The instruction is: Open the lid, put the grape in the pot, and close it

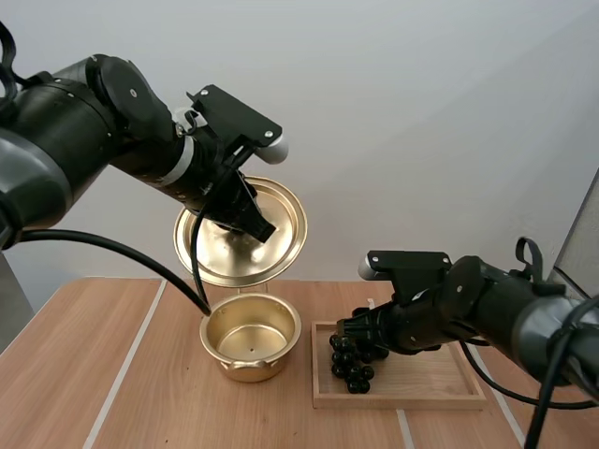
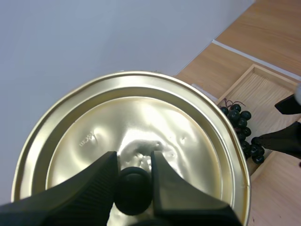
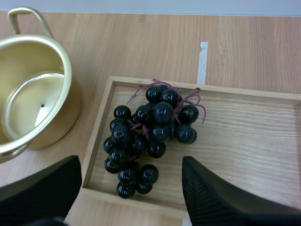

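On the wooden tray (image 1: 426, 382), toward the near right of the table (image 1: 103, 365), lies the bunch of grapes (image 1: 352, 360) at the tray's left end, dark berries on purplish stems; a few berries lie close to the tray's left wall. The right gripper (image 1: 349, 329) hangs just above the bunch with its fingers spread wide, nothing between them; the right wrist view shows the right gripper (image 3: 134, 193) with one finger on each side of the grapes (image 3: 150, 132), over the tray (image 3: 244, 141), touching neither.

Just left of the tray, apart from it, stands the gold pot (image 1: 245, 368) – uncovered, no grapes inside, only a small dark speck on its floor; the right wrist view shows the pot (image 3: 67, 77) with its loop handle on the far side.

Farther back and higher, the left gripper (image 1: 251, 221) holds the lid (image 1: 285, 208) in the air behind and above the pot, tilted so its face turns toward the camera. In the left wrist view the left gripper (image 2: 134, 161) is clamped on the black knob (image 2: 134, 190) of the lid (image 2: 141, 117) – a finger pressed to each side; beyond the lid's rim the grapes and the other arm's fingertips show.
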